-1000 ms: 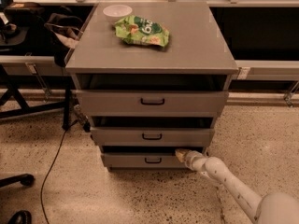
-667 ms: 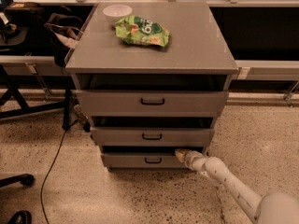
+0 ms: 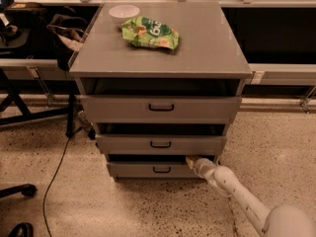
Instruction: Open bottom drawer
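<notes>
Three grey drawers stack in cabinet (image 3: 207, 48), dark gap above each front. Bottom drawer (image 3: 133, 170) at lowest tier, black loop handle (image 3: 161, 170) at centre. Gripper (image 3: 191, 160) on white arm (image 3: 232, 186) meets drawer's top edge, 2 o'clock from handle; grip state cannot be told. Green snack bag (image 3: 150, 32) on cabinet top, white bowl (image 3: 124, 12) at bag's 10 o'clock.

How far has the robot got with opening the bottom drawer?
Done: the bottom drawer looks pulled out a little, with a dark gap showing above its front.
In hand: the gripper is at the drawer's top right edge, off to the side of the black handle.
Left: most of the pull. The drawer is only slightly out, so it probably needs drawing much farther forward.
</notes>
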Controlling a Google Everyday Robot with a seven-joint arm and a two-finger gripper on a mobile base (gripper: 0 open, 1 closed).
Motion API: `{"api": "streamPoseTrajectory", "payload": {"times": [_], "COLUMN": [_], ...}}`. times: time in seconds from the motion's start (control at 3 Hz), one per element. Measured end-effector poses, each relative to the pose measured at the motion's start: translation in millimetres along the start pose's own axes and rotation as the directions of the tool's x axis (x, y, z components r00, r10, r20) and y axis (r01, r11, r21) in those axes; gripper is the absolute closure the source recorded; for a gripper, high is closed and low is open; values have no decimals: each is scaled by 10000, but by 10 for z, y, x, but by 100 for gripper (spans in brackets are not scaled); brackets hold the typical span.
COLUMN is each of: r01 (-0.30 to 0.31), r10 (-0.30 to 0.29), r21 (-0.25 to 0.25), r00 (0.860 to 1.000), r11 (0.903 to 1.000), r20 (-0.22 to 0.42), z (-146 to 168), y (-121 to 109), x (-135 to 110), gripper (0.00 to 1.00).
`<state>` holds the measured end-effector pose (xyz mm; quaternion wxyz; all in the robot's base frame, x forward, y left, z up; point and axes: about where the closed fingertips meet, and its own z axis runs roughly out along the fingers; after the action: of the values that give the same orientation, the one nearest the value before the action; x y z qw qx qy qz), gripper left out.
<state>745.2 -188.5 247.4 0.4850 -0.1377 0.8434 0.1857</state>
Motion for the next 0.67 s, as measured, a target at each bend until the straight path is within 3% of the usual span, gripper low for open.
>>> {"api": "streamPoseTrajectory", "payload": {"times": [0.33, 0.67], "r01": [-179, -179], "r10": [175, 175], "r21": [400, 400], "r00": [9998, 9998], "r11": [9990, 9990], "r20": [120, 120], "z": [73, 73], "y": [-127, -127], "x": [6, 6], "gripper": [100, 100]}}
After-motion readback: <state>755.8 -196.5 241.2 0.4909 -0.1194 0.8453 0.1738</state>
